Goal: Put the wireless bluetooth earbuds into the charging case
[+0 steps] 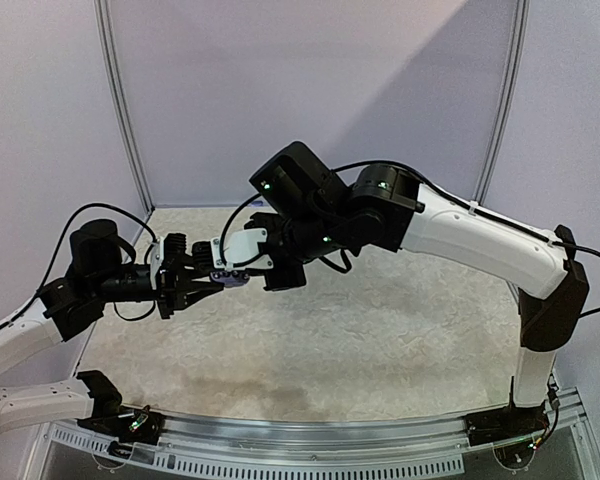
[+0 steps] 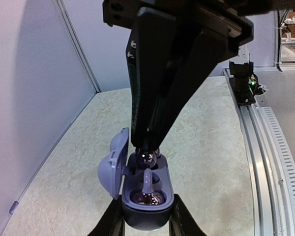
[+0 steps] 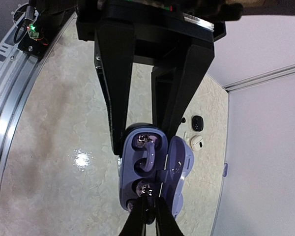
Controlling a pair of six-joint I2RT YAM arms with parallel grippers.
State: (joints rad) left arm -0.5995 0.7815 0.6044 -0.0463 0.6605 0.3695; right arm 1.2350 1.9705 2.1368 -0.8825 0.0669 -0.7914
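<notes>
Meeting above the left of the tabletop [image 1: 380, 340], the left hand [image 2: 147, 219] grips the open charging case [image 2: 146, 184] by its sides, and the right hand [image 2: 147, 150] pinches a shiny earbud [image 2: 147, 158] at its empty hole. A crooked push could make the earbud pop out and fall.

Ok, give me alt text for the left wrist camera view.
The left gripper holds an open purple charging case, lid swung left, while the right gripper pinches a shiny earbud at its far socket. Another earbud sits in the near socket.
</notes>
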